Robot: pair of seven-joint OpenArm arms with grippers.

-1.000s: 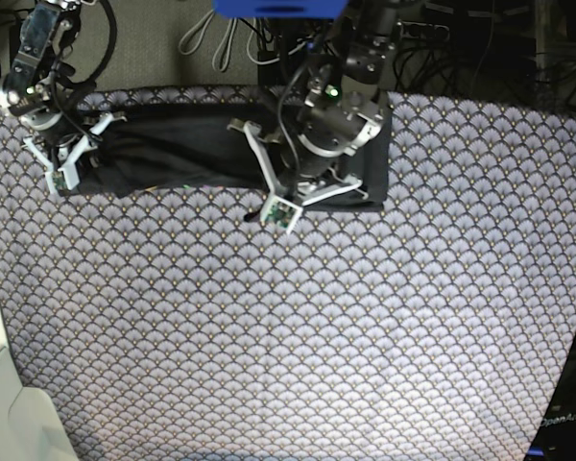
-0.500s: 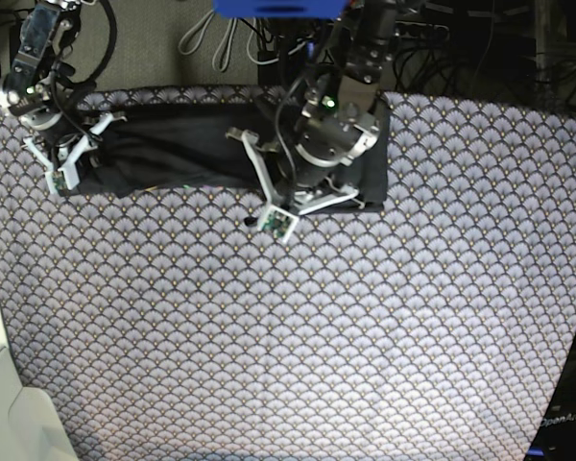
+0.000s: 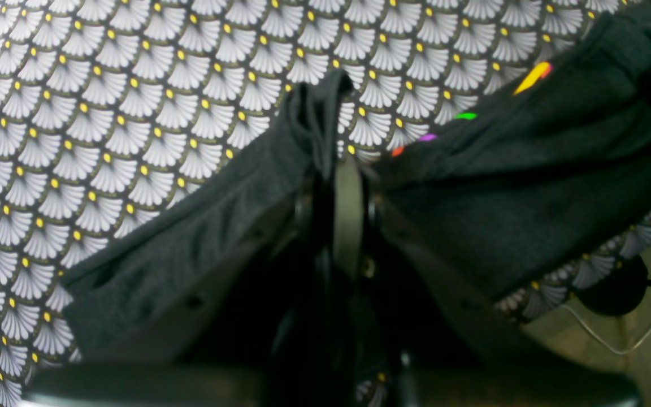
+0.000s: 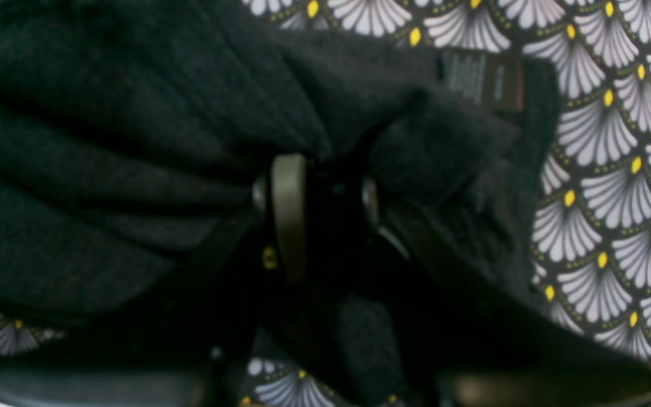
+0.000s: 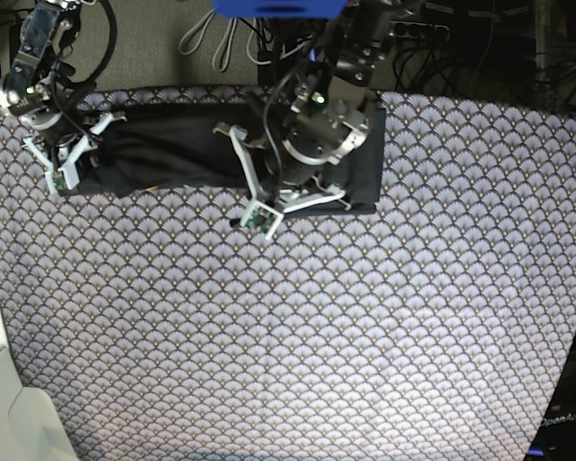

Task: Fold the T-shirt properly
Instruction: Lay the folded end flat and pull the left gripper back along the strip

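Note:
The dark charcoal T-shirt (image 5: 173,144) lies as a long folded band along the far edge of the table. My left gripper (image 5: 259,206) is at the band's front edge near its middle. In the left wrist view this gripper (image 3: 337,164) is shut on a pinched fold of the T-shirt (image 3: 201,243), and coloured logo stripes (image 3: 533,77) show to the right. My right gripper (image 5: 65,161) is at the band's left end. In the right wrist view it (image 4: 325,175) is shut on bunched T-shirt cloth (image 4: 105,141), near a small label (image 4: 481,79).
The grey scallop-print cloth (image 5: 317,336) covers the whole table. Cables and dark equipment (image 5: 221,38) sit behind the far edge. A white object (image 5: 10,413) stands at the front left corner. A black round item with a wire (image 3: 613,285) lies beyond the table edge.
My left arm has moved to the left in the base view, drawing the right part of the T-shirt with it. The right arm has stayed still.

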